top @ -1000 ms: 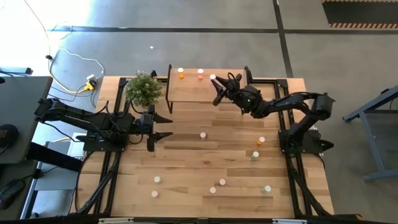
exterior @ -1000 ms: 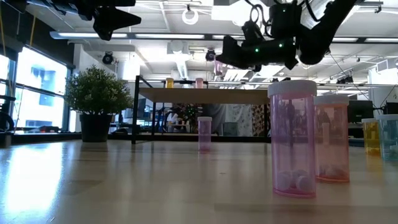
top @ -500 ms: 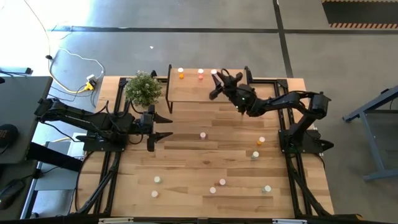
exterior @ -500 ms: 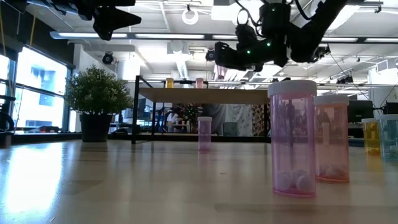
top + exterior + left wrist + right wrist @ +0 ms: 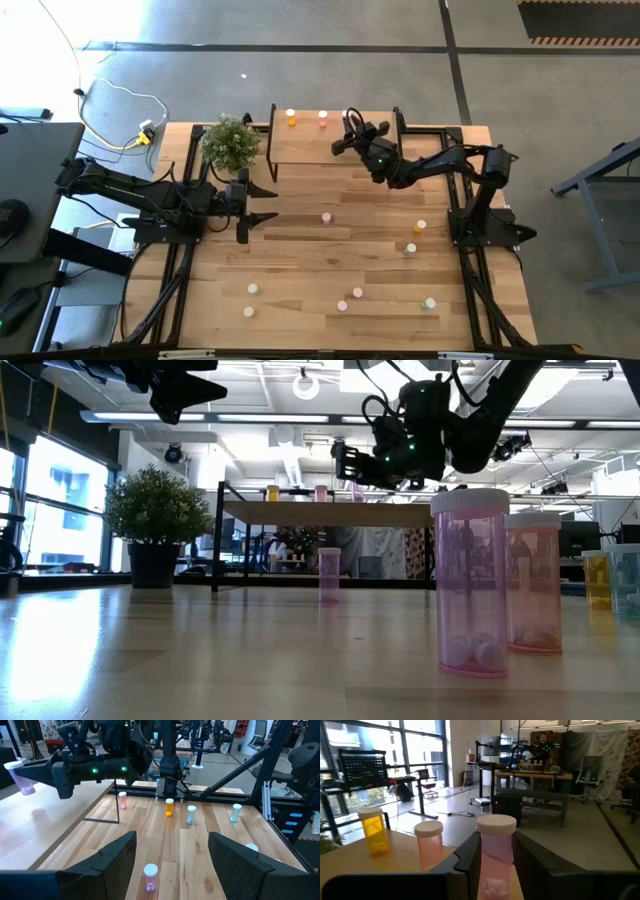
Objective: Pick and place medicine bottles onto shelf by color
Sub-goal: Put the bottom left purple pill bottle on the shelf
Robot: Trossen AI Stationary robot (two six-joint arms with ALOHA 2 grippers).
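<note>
The table [image 5: 330,245] is a big plank top with the shelf [image 5: 310,150] sitting at its far edge, just beside a potted plant [image 5: 230,141]. The right arm [image 5: 450,165] reaches across over the shelf's right end, while the left arm [image 5: 140,195] waits high on the left side of the table, short of the plant.

The right gripper [image 5: 350,128] is clamped on a pink bottle [image 5: 496,850], cap up, upright between the two fingers [image 5: 470,857]. In the low view that bottle [image 5: 357,490] hangs right at the level of the shelf top, and I can't tell whether its base is touching the wood. The left gripper [image 5: 262,203] has its fingers spread wide apart with nothing between them; a loose pink one [image 5: 150,876] sits on the table ahead of it.

Already on the shelf, in a row along the back edge: an orange bottle [image 5: 291,118] and, next to it, a light pink bottle [image 5: 322,119]. The held one lines up just to the right of those two.

The rest of the bottles are scattered on the table: a pink one in the middle [image 5: 326,217], an orange one [image 5: 421,227] and a pale green one [image 5: 410,249] near the right arm's base, and five more [image 5: 342,305] spread along the near edge.
</note>
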